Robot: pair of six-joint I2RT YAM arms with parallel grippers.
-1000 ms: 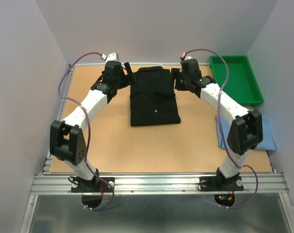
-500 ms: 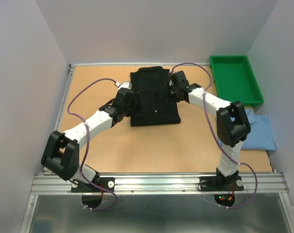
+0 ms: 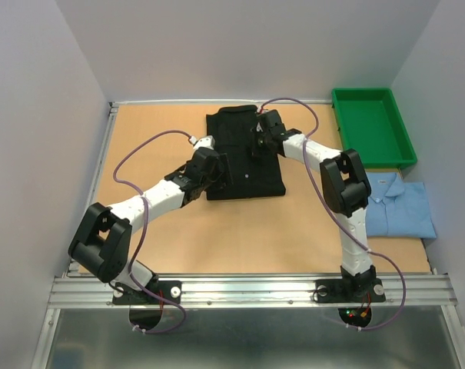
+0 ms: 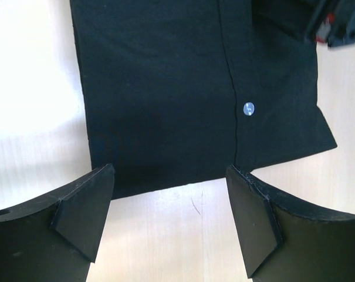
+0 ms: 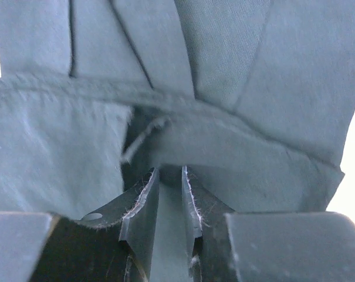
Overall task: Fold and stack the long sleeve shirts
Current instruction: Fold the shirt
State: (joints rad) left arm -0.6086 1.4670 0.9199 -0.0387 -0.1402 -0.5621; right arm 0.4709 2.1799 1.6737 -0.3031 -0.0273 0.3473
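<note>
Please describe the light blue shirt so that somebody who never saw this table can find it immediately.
Start at the tan table and go to its right edge, where a green tray sits at the far corner. Just nearer than the tray lies the light blue shirt, collar visible; the only other shirt, the black shirt, lies mid-table.

The black shirt (image 3: 244, 165) is seen as matt woven cloth, fastened with a glossy pale button (image 4: 247, 108). The light blue shirt (image 3: 405, 207) is shown as soft cloth, the tray (image 3: 370, 127) as shiny green plastic, the table (image 3: 217, 231) as matt brown board.
</note>
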